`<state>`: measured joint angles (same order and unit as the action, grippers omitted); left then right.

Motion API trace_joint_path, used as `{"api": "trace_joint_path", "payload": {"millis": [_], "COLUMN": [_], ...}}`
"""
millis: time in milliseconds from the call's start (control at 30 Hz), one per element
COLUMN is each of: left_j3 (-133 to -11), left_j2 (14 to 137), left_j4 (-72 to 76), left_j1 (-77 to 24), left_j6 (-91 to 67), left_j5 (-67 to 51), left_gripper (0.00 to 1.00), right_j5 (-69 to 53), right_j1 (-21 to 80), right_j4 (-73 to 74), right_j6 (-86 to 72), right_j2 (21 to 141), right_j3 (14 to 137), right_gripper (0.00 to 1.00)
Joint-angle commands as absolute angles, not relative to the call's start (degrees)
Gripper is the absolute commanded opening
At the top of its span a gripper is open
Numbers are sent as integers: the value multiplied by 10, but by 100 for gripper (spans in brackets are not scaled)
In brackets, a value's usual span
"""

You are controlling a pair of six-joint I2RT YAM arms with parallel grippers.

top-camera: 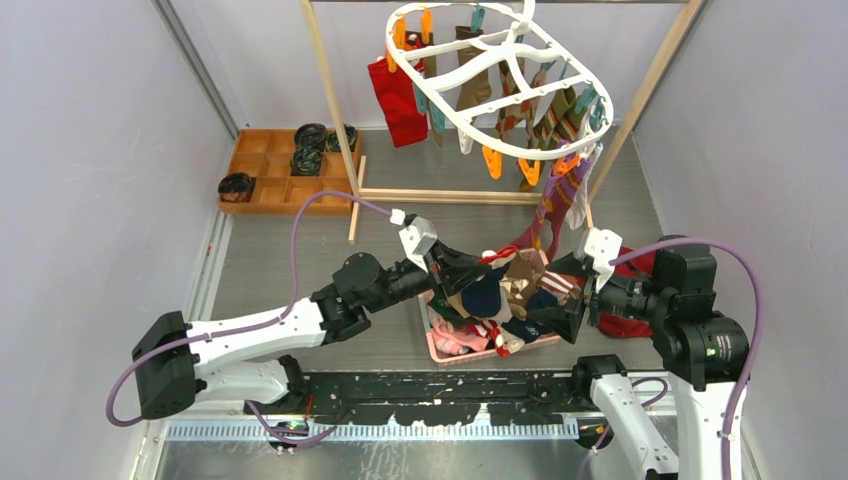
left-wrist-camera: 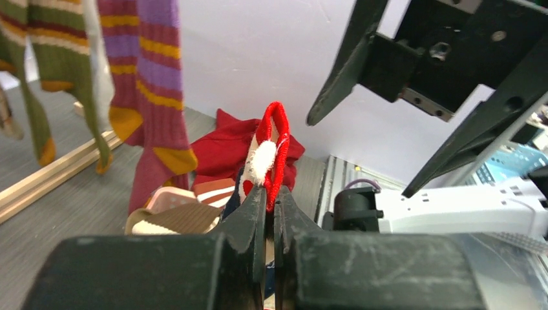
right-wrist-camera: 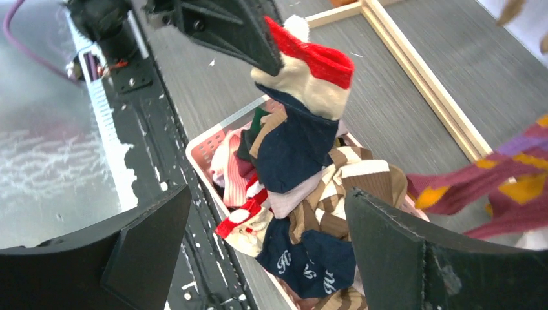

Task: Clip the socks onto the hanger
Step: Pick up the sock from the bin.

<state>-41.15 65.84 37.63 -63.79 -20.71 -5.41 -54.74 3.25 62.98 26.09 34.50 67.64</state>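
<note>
Far left, at the back of the table, a wooden tray (top-camera: 262, 172) holds black rolls (top-camera: 308, 160).

The left gripper (top-camera: 492, 260) (left-wrist-camera: 270, 194) (right-wrist-camera: 262, 51) reaches in over the centre of the table. Its jaws are pressed almost together and pinch the red-and-white cuff of the lifted sock (top-camera: 497, 256) (left-wrist-camera: 271, 139) (right-wrist-camera: 310, 71). The navy body of this sock hangs down from the cuff.

Directly below stands a pink basket (top-camera: 440, 350) (right-wrist-camera: 207, 139), at the near edge between the two arms. It is heaped with loose socks (top-camera: 515, 295) (right-wrist-camera: 336, 194): navy, brown argyle, striped and red-and-white.

The right gripper (top-camera: 565, 298) (right-wrist-camera: 268, 194) faces the lifted sock from the right. Its jaws stand wide apart, both above the right end of the heap, and hold nothing.

The hanger (top-camera: 452, 110) is suspended from a wooden rack (top-camera: 330, 100) at the rear, right of centre. Several socks are clipped to its pegs. A striped sock (top-camera: 555, 205) (left-wrist-camera: 152, 77) in maroon, purple and yellow hangs lowest, near the right gripper.
</note>
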Motion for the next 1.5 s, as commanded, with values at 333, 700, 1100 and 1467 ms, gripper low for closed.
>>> {"api": "trace_joint_path", "payload": {"millis": [333, 700, 1100, 1467], "left_j3": [-451, -472, -487, -551], "left_j2": [627, 651, 669, 703], "left_j4": [358, 366, 368, 279], "left_j1": [-640, -642, -642, -639], "left_j6": [-171, -178, -184, -207], "left_j5": [-155, -184, -183, -63], "left_gripper": [0, 0, 0, 23], "right_j5": [-717, -747, -785, -791], "right_j1": [15, 15, 22, 27], "right_j4": [603, 583, 592, 640], "right_j6": [400, 373, 383, 402], "right_j2": [421, 451, 459, 443], "right_j3": [689, 702, 698, 693], "right_gripper": [74, 61, 18, 1]}}
